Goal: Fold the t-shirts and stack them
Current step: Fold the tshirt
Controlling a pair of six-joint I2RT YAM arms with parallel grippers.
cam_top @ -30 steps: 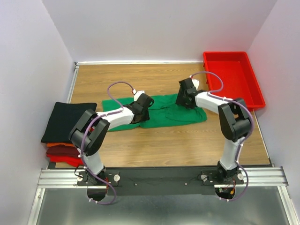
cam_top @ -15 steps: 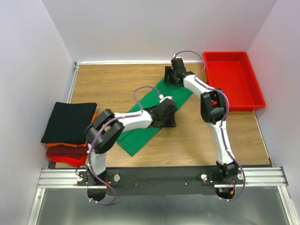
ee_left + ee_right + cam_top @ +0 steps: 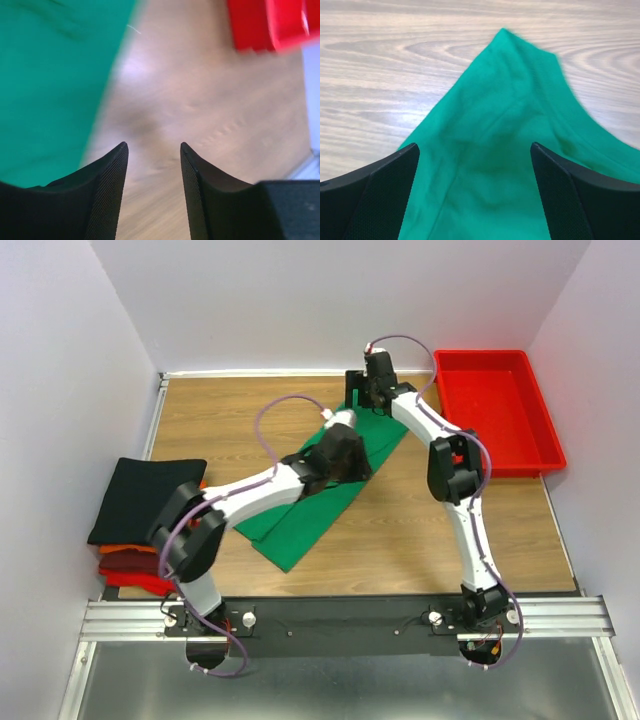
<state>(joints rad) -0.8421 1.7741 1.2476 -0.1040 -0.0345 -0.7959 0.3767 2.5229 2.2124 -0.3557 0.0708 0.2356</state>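
A bright green t-shirt (image 3: 310, 525) lies flat as a long diagonal strip, from near centre to the far middle of the table. My left gripper (image 3: 350, 460) hovers over the strip's right edge, open and empty. In the left wrist view (image 3: 152, 147) bare wood shows between the fingers and the green cloth (image 3: 50, 75) lies to the left. My right gripper (image 3: 358, 402) is at the strip's far tip, wide open above the cloth (image 3: 505, 125). It also shows in the right wrist view (image 3: 474, 146). A folded black shirt (image 3: 145, 495) tops orange and red ones (image 3: 135, 565) at the left edge.
A rigid red plastic tray (image 3: 495, 405) stands at the far right, and its corner shows in the left wrist view (image 3: 265, 22). White walls close in the table at the left, back and right. The metal rail with the arm bases (image 3: 340, 618) runs along the near edge.
The green shirt has swung from lying crosswise to lying diagonally. My right gripper has moved to the far end. My left gripper has moved right, then back slightly.
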